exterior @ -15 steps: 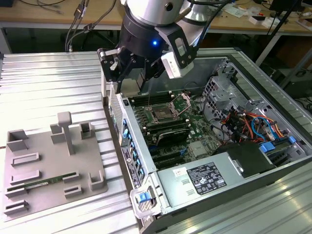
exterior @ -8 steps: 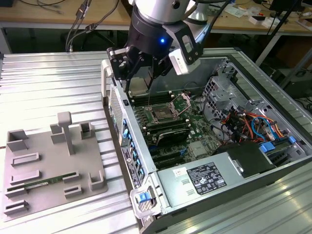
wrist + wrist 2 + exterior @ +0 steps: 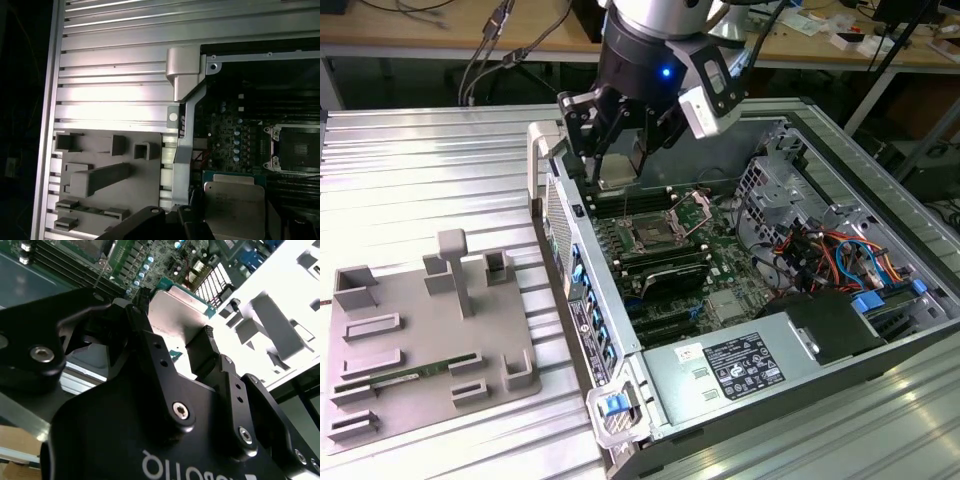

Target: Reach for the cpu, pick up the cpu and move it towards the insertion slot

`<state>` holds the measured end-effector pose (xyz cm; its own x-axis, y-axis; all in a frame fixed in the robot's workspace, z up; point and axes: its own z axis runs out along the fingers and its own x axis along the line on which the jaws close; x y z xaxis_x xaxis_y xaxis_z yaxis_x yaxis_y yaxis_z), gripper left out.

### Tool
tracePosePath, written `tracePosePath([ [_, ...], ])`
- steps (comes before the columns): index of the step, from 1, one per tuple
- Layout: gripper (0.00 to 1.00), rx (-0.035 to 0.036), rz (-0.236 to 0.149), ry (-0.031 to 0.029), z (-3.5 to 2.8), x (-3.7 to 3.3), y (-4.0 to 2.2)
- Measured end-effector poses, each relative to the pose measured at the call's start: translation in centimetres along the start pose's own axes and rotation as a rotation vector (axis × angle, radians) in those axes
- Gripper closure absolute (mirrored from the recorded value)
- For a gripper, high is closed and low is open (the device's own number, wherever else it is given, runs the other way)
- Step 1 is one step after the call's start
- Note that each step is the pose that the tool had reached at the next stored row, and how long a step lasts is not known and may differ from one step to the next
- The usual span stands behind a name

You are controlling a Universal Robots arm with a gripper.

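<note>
Tool (image 3: 617, 160) clamped on cpu (image 3: 616, 171), fingers (image 3: 202, 347) pinching chip edges. Cpu (image 3: 234, 207) lifted clear, hanging above open computer case (image 3: 880, 180), just over its near wall. Insertion slot (image 3: 650, 237) lies on motherboard inside case, near cpu but apart, dark centre uncovered. Grey fixture tray (image 3: 420, 350) on tabletop (image 3: 410, 170) beside case.

Cpu (image 3: 616, 173): flat silvery square, held above case edge. Insertion slot (image 3: 648, 237): metal-framed, dark centre, open on board, apart from cpu.
</note>
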<state>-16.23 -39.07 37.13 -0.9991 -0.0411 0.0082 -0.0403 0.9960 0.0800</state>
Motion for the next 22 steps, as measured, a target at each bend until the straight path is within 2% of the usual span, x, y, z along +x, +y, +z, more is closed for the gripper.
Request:
tracePosePath([
  [2, 0.45, 0.0165, 0.002, 0.0006, 0.07, -0.68, 0.14],
  [3, 0.45, 0.0195, 0.002, 0.0006, 0.16, -1.03, 0.23],
  [4, 0.45, 0.0223, 0.005, 0.0007, 0.51, -2.48, 0.37],
  [5, 0.45, 0.0223, 0.006, 0.0006, 0.66, -2.96, 0.4],
  [6, 0.45, 0.0223, 0.007, 0.0004, 0.96, -4.01, 0.46],
  [8, 0.45, 0.0225, 0.009, 0.0003, 1.2, -4.93, 0.52],
  [10, 0.45, 0.0265, 0.01, 0.0003, 1.27, -5.97, 0.82],
  [12, 0.45, 0.0282, 0.011, 0.0004, 1.15, -6.29, 0.92],
  [15, 0.45, 0.0299, 0.013, 0.0003, 0.24, -6.55, 1.49],
  [16, 0.45, 0.0298, 0.013, 0.0003, 0.13, -6.65, 1.58],
  [20, 0.45, 0.0299, 0.015, 0.0002, 0.12, -7.57, 1.79],
  [22, 0.45, 0.0299, 0.016, 0.0007, 0.16, -8.41, 2.24],
])
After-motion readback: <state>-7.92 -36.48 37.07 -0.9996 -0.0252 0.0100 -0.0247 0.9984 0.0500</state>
